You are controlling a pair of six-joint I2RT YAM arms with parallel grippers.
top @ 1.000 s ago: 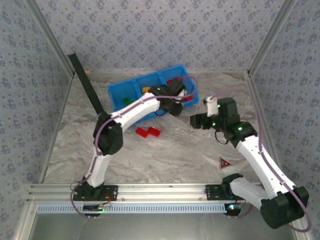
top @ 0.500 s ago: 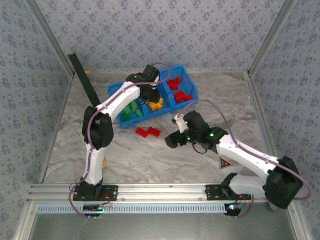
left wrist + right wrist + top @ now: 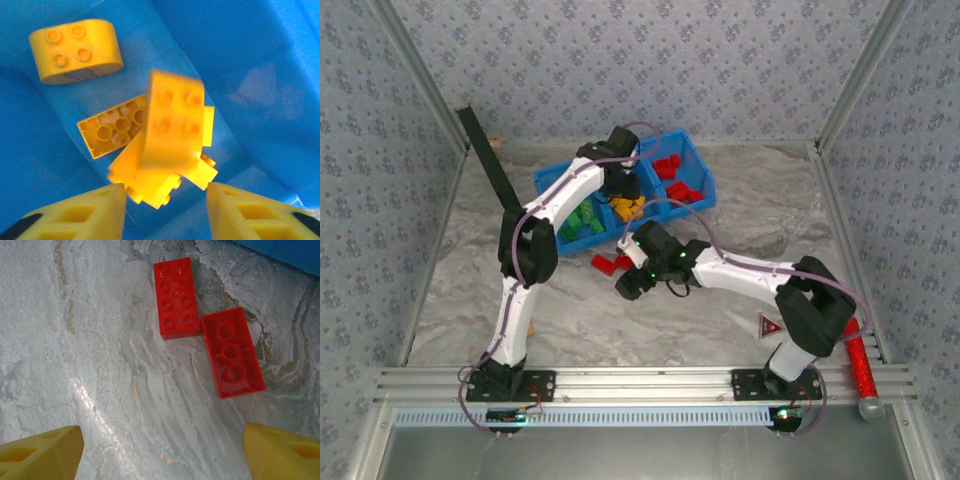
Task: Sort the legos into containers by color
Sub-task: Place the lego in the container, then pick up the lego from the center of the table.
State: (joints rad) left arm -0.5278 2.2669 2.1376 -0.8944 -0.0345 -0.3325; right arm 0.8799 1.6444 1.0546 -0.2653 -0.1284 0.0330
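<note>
The blue bin (image 3: 554, 190) holds green legos (image 3: 582, 222) in its left container, yellow ones (image 3: 629, 207) in the middle and red ones (image 3: 677, 185) in the right. My left gripper (image 3: 622, 192) hangs over the middle container. In the left wrist view it (image 3: 165, 200) is open above a pile of yellow bricks (image 3: 150, 175), and one blurred yellow brick (image 3: 172, 120) is falling onto the pile. My right gripper (image 3: 162, 450) is open just short of two red bricks (image 3: 175, 297) (image 3: 232, 352) that lie on the table in front of the bin.
A red-edged triangular sign (image 3: 770, 325) lies at the near right, with a red rod (image 3: 857, 360) beyond it by the right rail. A black bar (image 3: 490, 165) leans at the far left. Patterned walls close in three sides.
The left gripper moved from the bin's right end to the middle container and opened, letting a yellow brick go. The right arm swung left and down toward the two red bricks, its jaws opening wider.
</note>
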